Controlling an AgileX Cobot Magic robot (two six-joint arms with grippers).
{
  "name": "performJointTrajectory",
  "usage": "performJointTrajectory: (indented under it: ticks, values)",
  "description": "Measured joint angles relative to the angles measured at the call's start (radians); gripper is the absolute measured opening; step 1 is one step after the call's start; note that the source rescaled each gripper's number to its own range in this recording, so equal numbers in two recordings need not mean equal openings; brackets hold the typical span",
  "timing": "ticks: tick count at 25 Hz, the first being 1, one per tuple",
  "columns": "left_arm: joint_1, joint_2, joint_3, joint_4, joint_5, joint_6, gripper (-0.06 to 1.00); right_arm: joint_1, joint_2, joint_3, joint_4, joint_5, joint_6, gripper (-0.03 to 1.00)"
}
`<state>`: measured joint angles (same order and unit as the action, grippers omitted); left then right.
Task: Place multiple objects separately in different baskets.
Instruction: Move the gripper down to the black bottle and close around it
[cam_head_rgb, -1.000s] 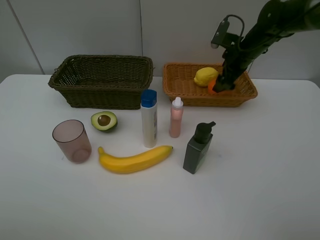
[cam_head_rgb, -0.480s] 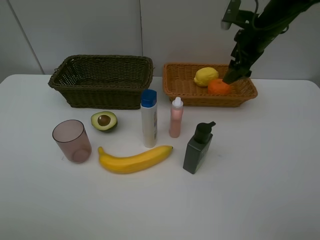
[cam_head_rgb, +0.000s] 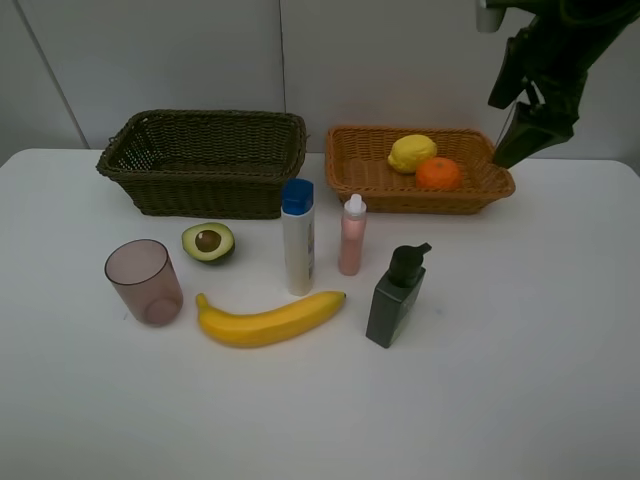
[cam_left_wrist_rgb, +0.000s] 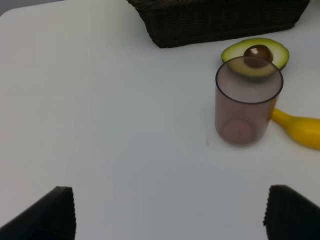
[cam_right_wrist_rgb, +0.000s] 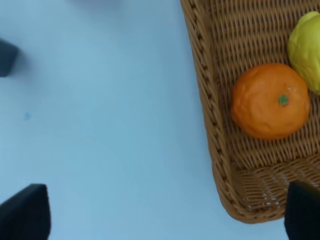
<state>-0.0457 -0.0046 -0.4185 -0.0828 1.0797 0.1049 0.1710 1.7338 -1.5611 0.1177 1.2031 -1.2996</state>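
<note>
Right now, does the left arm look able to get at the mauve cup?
Probably yes. The left pincer is open, with only bare table between it and the cup. The avocado half sits close behind, the banana beside it.

Right gripper (cam_head_rgb: 515, 140) risen up, away from orange-tan basket (cam_head_rgb: 400, 200); orange (cam_head_rgb: 437, 173) released, resting beside lemon (cam_head_rgb: 411, 152)

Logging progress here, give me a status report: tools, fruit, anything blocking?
Left tool open, empty, near cup. Right tool open, empty, above tan basket edge. Lemon, orange inside it. Banana, avocado on table, nothing blocking them.
</note>
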Motion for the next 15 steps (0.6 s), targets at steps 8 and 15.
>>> performJointTrajectory:
  ticks: [8, 15]
  values:
    - [0.000, 0.000, 0.000, 0.000, 0.000, 0.000, 1.00, 0.118, -0.114, 0.141, -0.099, 0.008, -0.106, 0.98]
    - [0.000, 0.000, 0.000, 0.000, 0.000, 0.000, 1.00, 0.222, -0.132, 0.203, -0.118, 0.009, -0.193, 0.98]
